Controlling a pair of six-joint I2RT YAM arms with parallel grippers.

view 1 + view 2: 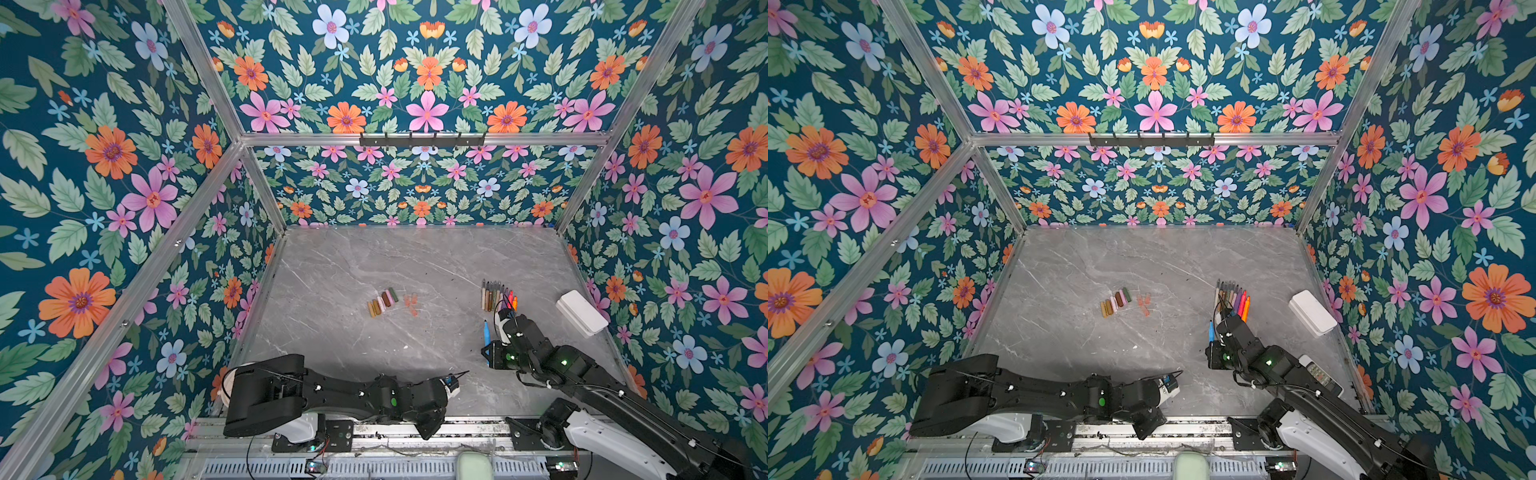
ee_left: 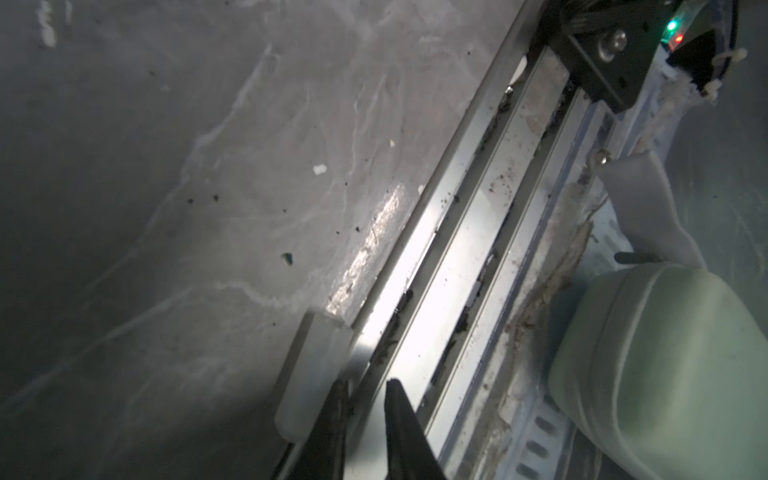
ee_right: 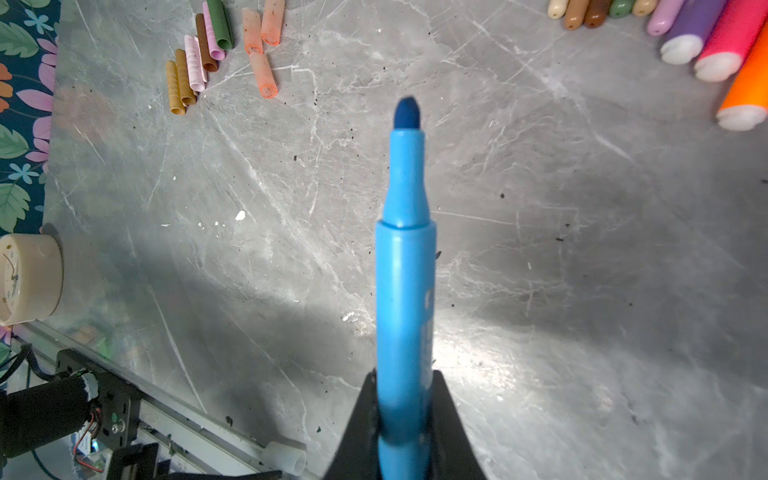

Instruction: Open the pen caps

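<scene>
My right gripper [image 3: 405,376] is shut on a blue pen [image 3: 405,257], which is uncapped with its dark felt tip bare; in both top views it [image 1: 486,330] [image 1: 1212,332] stands up from the right gripper [image 1: 487,347]. Loose pen caps [image 1: 382,302] [image 1: 1116,302] [image 3: 199,54] lie mid-table in gold, pink, brown, green and translucent orange. The other pens [image 1: 496,297] [image 3: 706,33] lie in a row right of centre. My left gripper [image 2: 365,384] [image 1: 465,372] hovers at the table's front edge, jaws narrowly apart, empty. A whitish translucent cap [image 2: 307,374] [image 3: 286,457] lies beside it.
A white box [image 1: 581,312] sits by the right wall. A cream round clock [image 3: 25,278] stands at the front left under the left arm. An aluminium rail [image 2: 457,249] runs along the table's front edge, with a pale green object [image 2: 665,365] beyond it.
</scene>
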